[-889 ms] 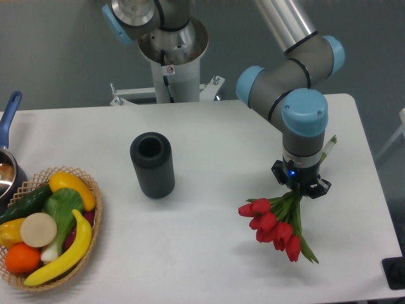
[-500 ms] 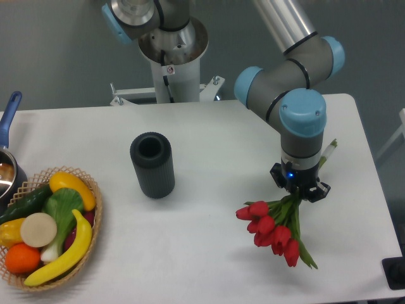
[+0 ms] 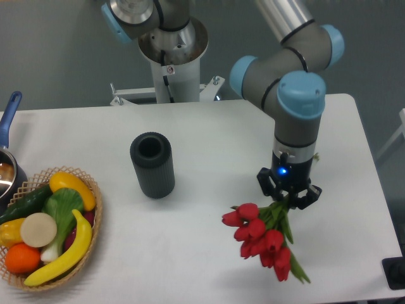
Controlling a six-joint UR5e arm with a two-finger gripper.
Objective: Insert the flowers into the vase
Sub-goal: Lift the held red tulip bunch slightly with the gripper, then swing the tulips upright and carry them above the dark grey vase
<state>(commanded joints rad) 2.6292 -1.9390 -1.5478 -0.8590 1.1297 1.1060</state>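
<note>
The flowers (image 3: 261, 239) are a bunch of red tulips with green stems, hanging heads-down and towards the front from my gripper (image 3: 288, 197). The gripper is shut on the stems, at the right of the white table, and holds the bunch lifted above the tabletop. The vase (image 3: 152, 164) is a dark ribbed cylinder standing upright left of centre, its round mouth open and empty. The gripper is well to the right of the vase and somewhat nearer the front edge.
A woven basket (image 3: 96, 195) of fruit and vegetables sits at the front left. A pot with a blue handle (image 3: 9, 114) is at the left edge. The robot base (image 3: 172, 63) stands behind the table. A dark object (image 3: 395, 273) sits at the front right corner.
The gripper with the flowers has risen and moved left and slightly forward. The stem ends that showed behind the wrist are mostly hidden now. The vase has not moved.
</note>
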